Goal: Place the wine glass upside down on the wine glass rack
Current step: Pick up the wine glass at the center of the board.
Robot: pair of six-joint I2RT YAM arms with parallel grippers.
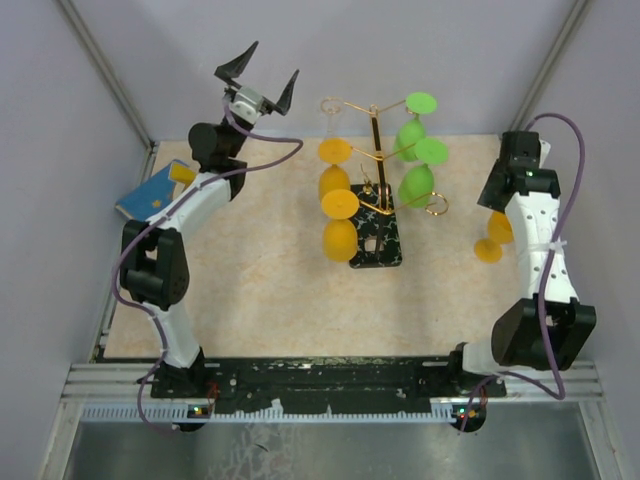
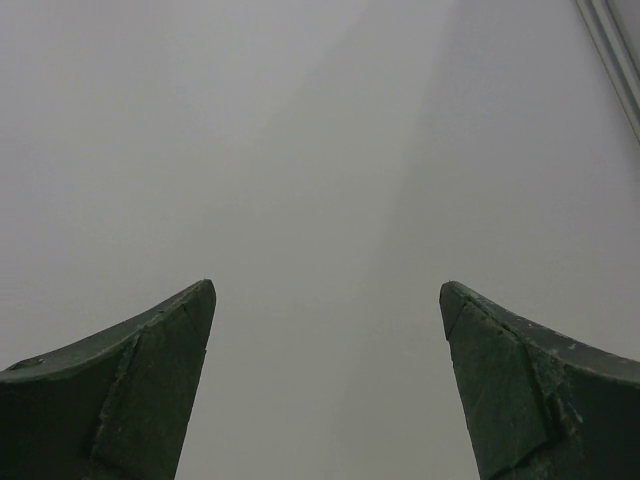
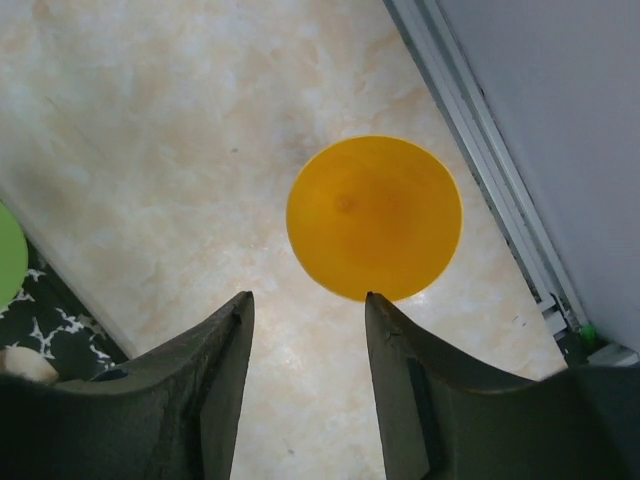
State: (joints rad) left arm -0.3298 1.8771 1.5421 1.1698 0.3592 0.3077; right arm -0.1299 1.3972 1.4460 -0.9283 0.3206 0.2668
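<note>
Top external — orange glasses (image 1: 489, 250) (three)

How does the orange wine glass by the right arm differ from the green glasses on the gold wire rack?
Colour: orange wine glass versus green wine glasses. Place: the orange one is off the gold wire rack, on the table; the green ones hang from it. Shape looks alike.

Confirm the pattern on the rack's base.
Black with white marbling on the wine glass rack base; clearest in the top external view.
</note>
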